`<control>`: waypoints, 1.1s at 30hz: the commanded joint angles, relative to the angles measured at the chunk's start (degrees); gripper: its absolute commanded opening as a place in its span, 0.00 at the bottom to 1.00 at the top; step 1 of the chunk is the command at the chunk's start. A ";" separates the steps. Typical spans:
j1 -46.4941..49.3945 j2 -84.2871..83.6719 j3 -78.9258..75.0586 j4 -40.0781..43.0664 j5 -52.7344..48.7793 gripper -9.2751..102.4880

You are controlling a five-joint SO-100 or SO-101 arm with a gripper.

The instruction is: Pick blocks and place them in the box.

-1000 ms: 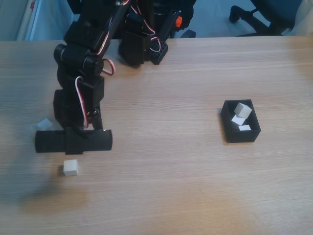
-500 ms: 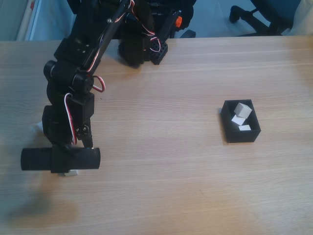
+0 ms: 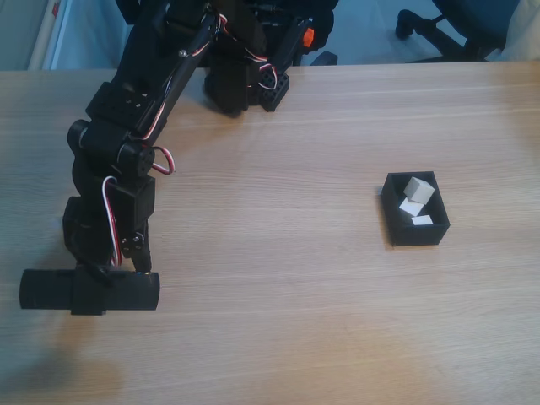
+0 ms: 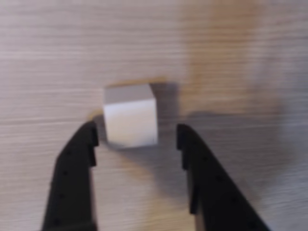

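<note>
In the wrist view a white block (image 4: 130, 115) lies on the wooden table, between the tips of my gripper (image 4: 136, 131). The black fingers (image 4: 77, 163) stand open on either side of it, with a gap on each side. In the fixed view my black arm (image 3: 118, 169) reaches down to the table's front left, and its wrist cylinder (image 3: 89, 289) covers that block. The black box (image 3: 396, 221) sits at the right of the table with three white blocks (image 3: 418, 191) in it.
The arm's base (image 3: 249, 80) stands at the table's far edge. A black office chair base (image 3: 439, 21) shows beyond the table at the top right. Bare wood (image 3: 278, 278) stretches between the arm and the box.
The arm has swung down and toward the front left. Its wrist now covers the white block that lay in the open a second ago.
</note>
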 commanded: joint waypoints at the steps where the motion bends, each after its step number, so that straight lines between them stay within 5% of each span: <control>1: -0.88 -0.18 -4.22 -0.26 1.23 0.23; 23: -1.67 -2.72 -6.06 -0.26 2.99 0.11; 33: -5.80 8.88 4.22 -0.26 5.01 0.08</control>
